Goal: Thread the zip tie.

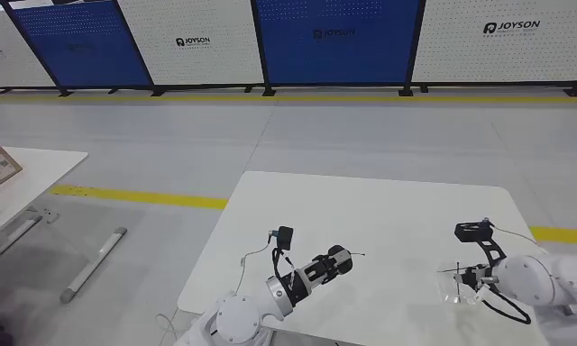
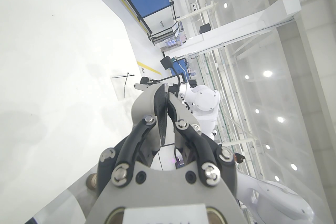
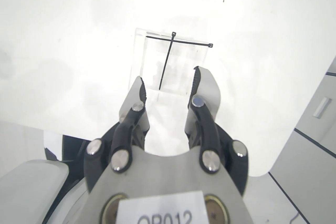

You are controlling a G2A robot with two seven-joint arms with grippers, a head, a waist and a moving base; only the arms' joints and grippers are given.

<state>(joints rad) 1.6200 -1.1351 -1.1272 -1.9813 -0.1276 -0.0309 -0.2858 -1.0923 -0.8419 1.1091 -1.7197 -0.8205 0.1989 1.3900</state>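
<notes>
Zip ties (image 3: pixel 166 62) crossed atop clear box (image 3: pixel 137 62).

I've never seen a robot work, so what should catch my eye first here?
Two black zip ties lie crossed on a clear block near the edge of the white table. The right end effector stands open just before them; the left end effector is shut, farther along the table.

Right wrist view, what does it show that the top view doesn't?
Right wrist view alone: little square heads on the zip ties, and the right gripper plainly open. Top view alone: left gripper, blue and white panels, yellow floor line. Both: white table, clear box, crossed zip ties.
</notes>
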